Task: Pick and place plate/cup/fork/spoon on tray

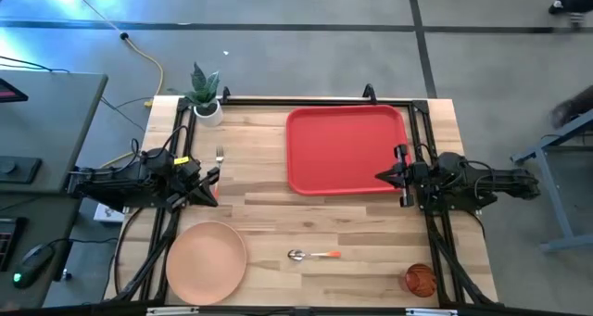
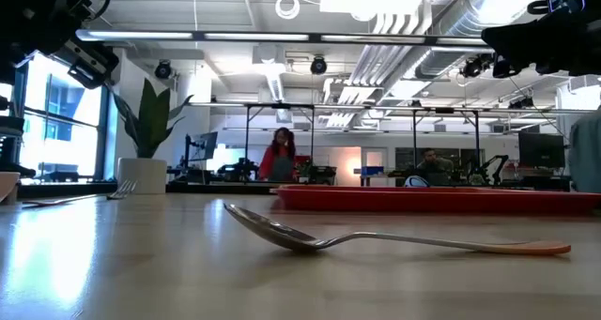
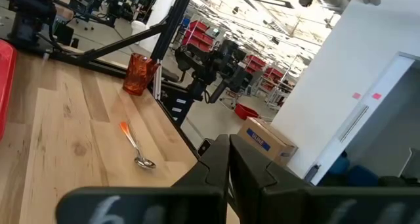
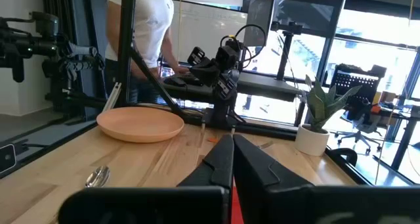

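Left gripper (image 1: pixel 211 179) has its fingers together and empty, fork (image 1: pixel 220 155) just ahead of its tips. Right gripper (image 1: pixel 382 177) is also closed and empty, over the tray (image 1: pixel 345 149) edge. Nothing is on the tray yet. Plate (image 1: pixel 206 258), spoon (image 1: pixel 311 255) and cup (image 1: pixel 419 280) lie well off. Open before you descend, or closed tips will likely shove the fork away.

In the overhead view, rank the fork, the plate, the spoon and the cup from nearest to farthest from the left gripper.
From the left gripper:
1. fork, just beyond it.
2. plate, near edge, left.
3. spoon, near edge, centre.
4. cup, near right corner.
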